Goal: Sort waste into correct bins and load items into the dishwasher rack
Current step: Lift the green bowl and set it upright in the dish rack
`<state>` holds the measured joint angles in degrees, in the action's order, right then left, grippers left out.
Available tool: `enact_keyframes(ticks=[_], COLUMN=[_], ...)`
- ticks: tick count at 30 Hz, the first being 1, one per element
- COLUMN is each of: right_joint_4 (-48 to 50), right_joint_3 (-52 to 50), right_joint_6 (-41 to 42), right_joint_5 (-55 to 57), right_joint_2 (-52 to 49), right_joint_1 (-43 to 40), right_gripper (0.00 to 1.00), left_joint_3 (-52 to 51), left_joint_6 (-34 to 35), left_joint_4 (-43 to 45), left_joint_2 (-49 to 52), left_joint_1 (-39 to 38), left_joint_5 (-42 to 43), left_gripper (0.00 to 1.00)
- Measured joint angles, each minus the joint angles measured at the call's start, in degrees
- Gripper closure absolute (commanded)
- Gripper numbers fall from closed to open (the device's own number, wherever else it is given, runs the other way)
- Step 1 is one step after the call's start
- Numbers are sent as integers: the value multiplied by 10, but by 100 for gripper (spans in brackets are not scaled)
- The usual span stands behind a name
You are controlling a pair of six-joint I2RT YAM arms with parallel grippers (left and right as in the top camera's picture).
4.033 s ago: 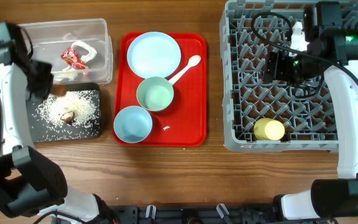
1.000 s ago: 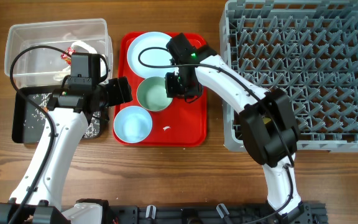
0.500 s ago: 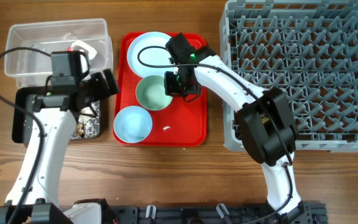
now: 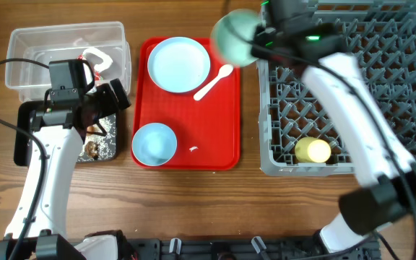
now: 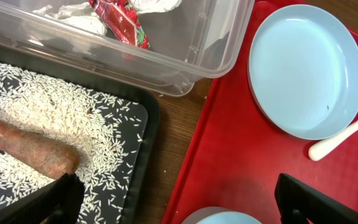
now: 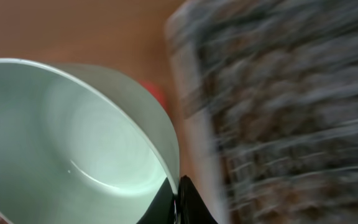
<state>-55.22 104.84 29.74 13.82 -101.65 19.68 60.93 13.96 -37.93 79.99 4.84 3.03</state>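
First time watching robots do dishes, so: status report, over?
Right jaws shut on mint bowl, held at rack's edge. Left jaws open above black tray. Yellow cup in rack, well apart from bowl.

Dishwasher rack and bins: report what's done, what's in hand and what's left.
Done: the yellow cup lies in the dishwasher rack; the wrapper is in the clear tub; rice and the carrot-like stick in the black tray. In hand: the right gripper holds the mint bowl near the rack; the left gripper is open. Left: plate, spoon, blue bowl and a white scrap on the red tray.
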Motion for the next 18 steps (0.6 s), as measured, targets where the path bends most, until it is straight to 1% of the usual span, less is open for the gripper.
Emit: enact_keyframes(ticks=[4,7,9,13,18], right_joint_4=[28,80,130,228,342], right_joint_3=[-2,-7,-9,-12,-14], right_joint_6=[0,-5,-28,-118,-281], right_joint_5=[167,278,323,382,444], right_joint_2=[4,-24,-47,-103,-178], right_joint_1=[-21,-30,-33,-36,-36], right_gripper=[96,96,96,96,96], left_joint_3=[0,0,0,0,0], left_joint_6=[0,0,0,0,0], left_joint_4=[0,0,0,0,0], left_joint_2=[0,0,0,0,0], left_joint_1=[0,0,0,0,0], left_joint_5=[0,0,0,0,0], left_gripper=[0,0,0,0,0])
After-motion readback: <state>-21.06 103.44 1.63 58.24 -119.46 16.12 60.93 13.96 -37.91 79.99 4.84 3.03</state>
